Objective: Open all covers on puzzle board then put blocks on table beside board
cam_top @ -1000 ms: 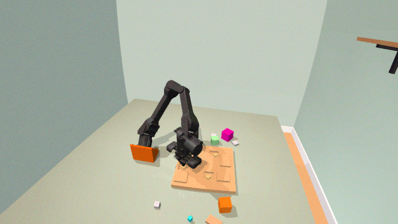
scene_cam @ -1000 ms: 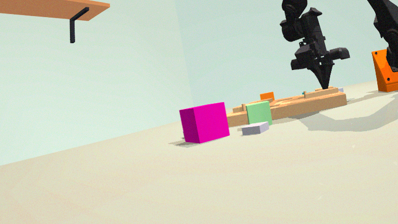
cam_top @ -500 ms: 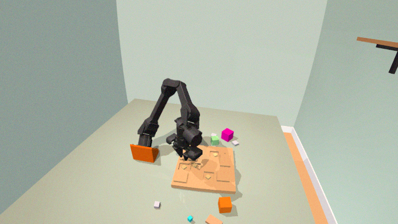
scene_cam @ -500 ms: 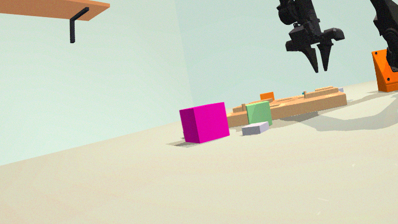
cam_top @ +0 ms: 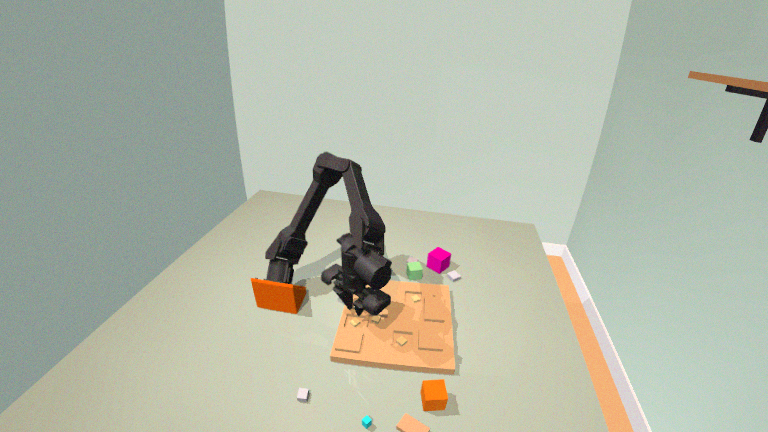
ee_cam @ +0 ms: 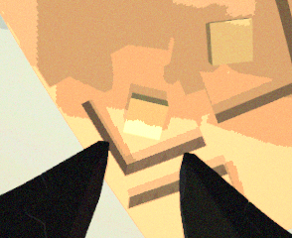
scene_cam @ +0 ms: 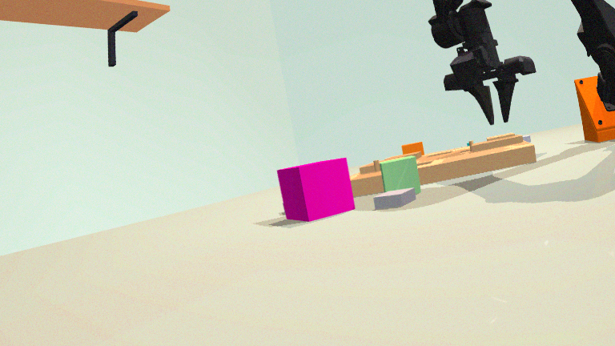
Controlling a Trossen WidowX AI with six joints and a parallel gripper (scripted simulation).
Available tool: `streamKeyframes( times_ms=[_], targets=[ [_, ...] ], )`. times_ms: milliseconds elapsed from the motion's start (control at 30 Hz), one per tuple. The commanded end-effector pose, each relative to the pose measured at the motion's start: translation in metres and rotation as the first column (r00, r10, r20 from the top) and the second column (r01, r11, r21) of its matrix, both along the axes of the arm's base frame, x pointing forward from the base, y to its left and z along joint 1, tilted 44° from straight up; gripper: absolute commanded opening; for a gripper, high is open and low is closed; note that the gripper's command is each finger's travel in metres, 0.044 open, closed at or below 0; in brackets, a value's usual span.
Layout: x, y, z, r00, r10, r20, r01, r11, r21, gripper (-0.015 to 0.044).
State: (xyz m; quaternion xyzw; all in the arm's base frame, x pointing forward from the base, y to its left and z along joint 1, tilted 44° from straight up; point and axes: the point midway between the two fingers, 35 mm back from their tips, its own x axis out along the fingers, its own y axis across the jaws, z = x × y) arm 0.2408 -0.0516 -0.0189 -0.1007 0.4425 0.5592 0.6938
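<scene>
Parted partway and empty, the jaws are poised above the puzzle board, where a small yellow block is seated in its well. Probably light and stiff, it is best gripped by opposite sides, near mid-height.

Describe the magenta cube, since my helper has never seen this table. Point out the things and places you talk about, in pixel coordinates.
Find the wooden board [cam_top: 390,364] [scene_cam: 480,165] on the table. Beside it, near the green block [cam_top: 414,270] [scene_cam: 401,175], sits the cube [cam_top: 438,260] [scene_cam: 317,190]. It is bigger than that block and the only magenta thing there.
</scene>
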Motion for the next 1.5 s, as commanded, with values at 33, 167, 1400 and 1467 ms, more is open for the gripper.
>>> streamKeyframes(
  times_ms=[33, 167, 1400, 1467],
  targets=[
    [-0.001, 0.007, -0.006, 1.000, -0.003, -0.006, 0.003, 1.000, 0.007, 0.0144],
    [-0.001, 0.007, -0.006, 1.000, -0.003, -0.006, 0.003, 1.000, 0.007, 0.0144],
    [-0.001, 0.014, -0.015, 1.000, -0.003, -0.006, 0.003, 1.000, 0.007, 0.0144],
    [-0.001, 0.015, -0.016, 1.000, -0.003, -0.006, 0.003, 1.000, 0.007, 0.0144]
  ],
)
